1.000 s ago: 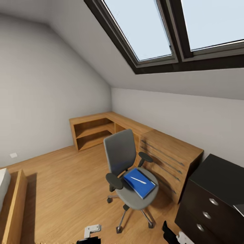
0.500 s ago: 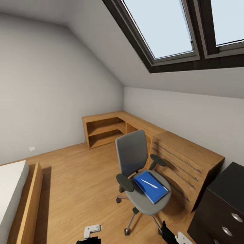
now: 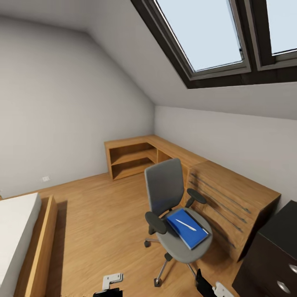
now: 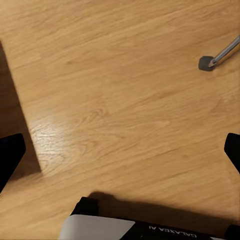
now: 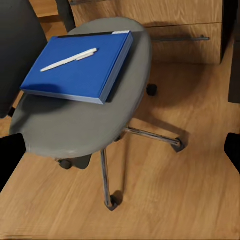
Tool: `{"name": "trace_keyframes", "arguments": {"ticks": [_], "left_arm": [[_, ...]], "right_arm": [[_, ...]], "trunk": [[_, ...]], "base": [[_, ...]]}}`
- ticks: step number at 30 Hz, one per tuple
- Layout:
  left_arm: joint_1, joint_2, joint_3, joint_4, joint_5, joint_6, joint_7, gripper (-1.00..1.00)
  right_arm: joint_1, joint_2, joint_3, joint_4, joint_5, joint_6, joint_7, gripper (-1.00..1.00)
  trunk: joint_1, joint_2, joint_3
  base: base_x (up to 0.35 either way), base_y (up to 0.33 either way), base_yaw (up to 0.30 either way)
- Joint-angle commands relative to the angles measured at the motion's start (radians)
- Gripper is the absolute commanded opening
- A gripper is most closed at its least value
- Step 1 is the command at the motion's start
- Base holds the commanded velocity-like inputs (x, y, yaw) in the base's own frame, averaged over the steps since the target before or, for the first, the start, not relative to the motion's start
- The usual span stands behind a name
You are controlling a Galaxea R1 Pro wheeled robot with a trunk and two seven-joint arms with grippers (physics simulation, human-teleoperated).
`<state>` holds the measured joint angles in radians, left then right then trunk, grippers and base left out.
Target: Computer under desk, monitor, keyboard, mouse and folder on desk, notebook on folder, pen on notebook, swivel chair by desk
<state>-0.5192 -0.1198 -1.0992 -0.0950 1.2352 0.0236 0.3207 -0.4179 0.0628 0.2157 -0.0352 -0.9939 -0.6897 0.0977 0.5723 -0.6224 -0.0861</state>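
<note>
The swivel chair [image 3: 165, 187], grey with black armrests, stands on the wooden floor in front of a light wooden drawer unit. On its seat [image 5: 75, 125] lies the blue folder [image 3: 187, 228] [image 5: 80, 67], and the white pen [image 3: 185, 225] [image 5: 69, 59] rests on top of it. A corner of the black desk [image 3: 276, 251] with silver knobs shows at the lower right. My right gripper [image 5: 120, 150] hangs open above and in front of the seat. Over bare floor, my left gripper [image 4: 120, 152] is open and holds nothing. The computer, monitor, keyboard, mouse and notebook are out of view.
A light wooden drawer unit [image 3: 231, 198] and low shelving [image 3: 132, 159] run along the far wall under a sloped ceiling with skylights. A bed [image 3: 18, 231] in a wooden frame stands at the left. One chair castor [image 4: 206, 63] is near my left gripper.
The head view has swung left: more of the bed shows and less of the black desk. The chair, folder and pen have not moved themselves.
</note>
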Motion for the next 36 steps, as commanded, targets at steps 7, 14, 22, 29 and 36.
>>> {"name": "trace_keyframes", "arguments": {"ticks": [7,14,22,29,36], "left_arm": [[-0.001,0.0,-0.008,-0.002,0.006,0.002,0.006,1.0],[-0.001,0.001,-0.008,-0.002,0.006,0.002,0.006,1.0],[-0.001,0.002,-0.008,-0.002,0.006,0.001,0.006,1.0],[-0.001,0.002,-0.008,-0.001,0.006,0.001,0.006,1.0],[-0.001,0.002,-0.008,-0.002,0.007,0.001,0.006,1.0]], "right_arm": [[-0.001,0.0,0.002,0.001,-0.011,-0.004,0.01,1.0],[-0.001,-0.001,0.001,0.003,-0.011,-0.004,0.011,1.0],[-0.001,0.001,0.003,0.01,-0.011,-0.002,0.011,1.0],[-0.001,0.002,0.003,0.01,-0.011,-0.002,0.011,1.0],[-0.001,0.002,0.003,0.011,-0.011,-0.003,0.011,1.0]], "trunk": [[0.0,-0.002,-0.002],[0.0,-0.002,-0.002],[0.0,-0.002,-0.002],[0.0,-0.002,-0.002],[0.0,-0.002,-0.002]], "base": [[0.0,0.0,0.249],[0.0,0.0,0.021],[0.127,-0.087,0.002],[0.251,-0.226,0.038],[0.204,-0.279,0.213]]}}
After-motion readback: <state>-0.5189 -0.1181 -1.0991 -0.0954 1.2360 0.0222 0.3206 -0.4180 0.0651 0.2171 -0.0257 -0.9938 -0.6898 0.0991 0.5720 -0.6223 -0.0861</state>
